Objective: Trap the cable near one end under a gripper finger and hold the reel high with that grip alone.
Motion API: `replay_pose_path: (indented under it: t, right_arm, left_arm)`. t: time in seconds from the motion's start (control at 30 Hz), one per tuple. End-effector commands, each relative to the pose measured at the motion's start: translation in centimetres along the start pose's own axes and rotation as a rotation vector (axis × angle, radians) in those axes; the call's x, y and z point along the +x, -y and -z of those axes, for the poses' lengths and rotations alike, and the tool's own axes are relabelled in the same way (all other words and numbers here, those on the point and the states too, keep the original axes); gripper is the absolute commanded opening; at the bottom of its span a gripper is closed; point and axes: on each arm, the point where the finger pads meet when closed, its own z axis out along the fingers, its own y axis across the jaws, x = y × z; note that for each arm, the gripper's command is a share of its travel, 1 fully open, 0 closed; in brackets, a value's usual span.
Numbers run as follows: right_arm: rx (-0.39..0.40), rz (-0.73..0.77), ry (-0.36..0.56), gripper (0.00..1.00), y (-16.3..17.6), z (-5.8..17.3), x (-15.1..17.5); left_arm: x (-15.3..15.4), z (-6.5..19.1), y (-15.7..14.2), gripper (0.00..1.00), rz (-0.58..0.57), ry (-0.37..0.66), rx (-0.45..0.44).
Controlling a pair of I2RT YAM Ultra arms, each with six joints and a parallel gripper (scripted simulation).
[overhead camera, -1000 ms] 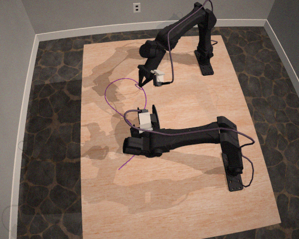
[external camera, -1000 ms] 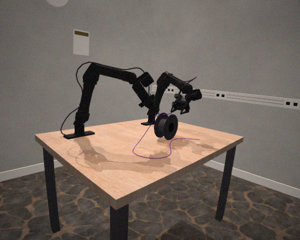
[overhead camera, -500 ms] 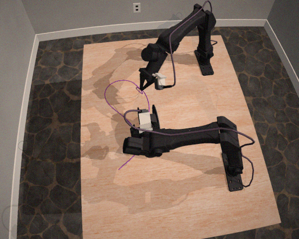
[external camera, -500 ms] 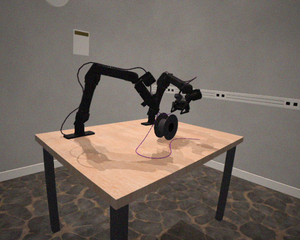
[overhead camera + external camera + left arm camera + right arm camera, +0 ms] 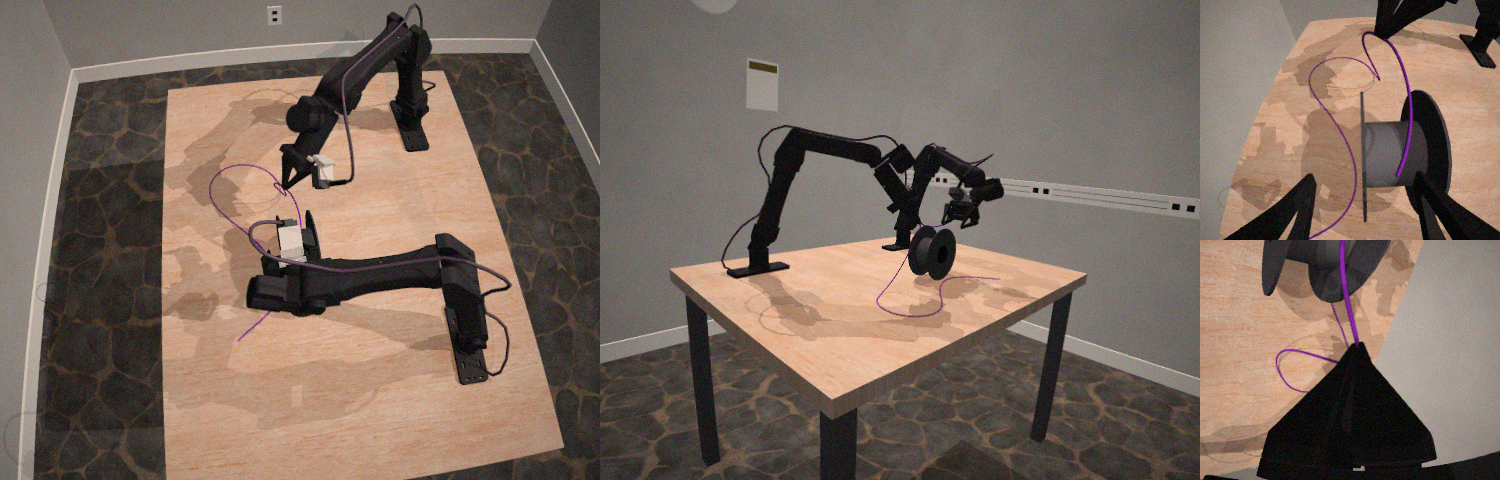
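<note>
A dark reel (image 5: 309,226) (image 5: 932,252) (image 5: 1385,154) (image 5: 1325,248) stands on its flanges on the wooden table (image 5: 350,400) (image 5: 775,300). A thin purple cable (image 5: 210,187) (image 5: 910,315) (image 5: 1409,95) (image 5: 1344,273) runs over its hub, and one end hangs in the air above the hub. My right gripper (image 5: 286,189) (image 5: 914,223) (image 5: 1379,38) (image 5: 1359,348) is shut on the cable a short way above and beside the reel. From there the cable loops down over the table. My left gripper (image 5: 962,219) (image 5: 1363,179) is open and empty. It hangs above the reel with a finger on each side of one flange.
The two arm bases (image 5: 412,132) (image 5: 467,360) are bolted to one long edge of the table. The cable's free length trails across the table toward the far edge (image 5: 240,338). Stone floor lies around the table.
</note>
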Motion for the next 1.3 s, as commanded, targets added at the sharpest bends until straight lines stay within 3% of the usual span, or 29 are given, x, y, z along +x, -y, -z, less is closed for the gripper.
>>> replay_pose_path:
  t: [0.0,0.2,0.27,0.43,0.63,0.77,0.8,0.87,0.97,1.03,1.27]
  right_arm:
    - [0.002,-0.004,0.0,0.0,0.9,0.1,-1.1]
    - [0.041,-0.013,-0.004,0.0,2.1,1.4,-1.3]
    - [-0.004,-0.006,-0.002,0.0,1.1,-0.6,-1.9]
    - [0.003,-0.004,0.0,0.0,1.6,-0.7,-2.9]
    - [0.04,-0.022,0.004,0.0,2.8,1.1,-2.1]
    - [-0.024,-0.004,0.005,0.0,0.3,-0.9,-2.0]
    - [0.004,-0.003,0.007,0.0,1.0,-1.2,-2.1]
    - [-0.013,-0.003,0.007,0.0,0.6,-2.5,-2.2]
    - [-0.009,-0.006,0.005,0.0,0.6,-2.4,-1.9]
    - [0.047,-0.01,0.005,0.0,2.7,-1.3,-1.7]
    - [0.02,-0.006,0.009,0.0,1.6,-2.6,-1.9]
  left_arm:
    - [-2.1,0.8,0.4,0.75,-0.029,0.027,-0.006]
    - [-1.6,0.5,0.5,0.75,-0.017,0.024,0.001]
    - [-1.6,0.5,0.5,0.75,-0.015,0.023,0.003]
    - [-1.4,0.4,0.6,0.75,-0.013,0.023,0.004]
    - [-1.2,0.2,0.6,0.75,-0.011,0.022,0.006]
    - [-1.0,0.1,0.6,0.75,-0.009,0.022,0.007]
    - [-1.0,0.1,0.7,0.75,-0.009,0.022,0.007]
    - [-0.9,0.0,0.7,0.75,-0.008,0.022,0.008]
    - [-0.9,0.0,0.7,0.75,-0.008,0.022,0.008]
    - [-1.1,0.1,0.5,0.75,-0.015,0.023,0.004]
    - [-1.1,0.0,0.4,0.75,-0.015,0.023,0.005]
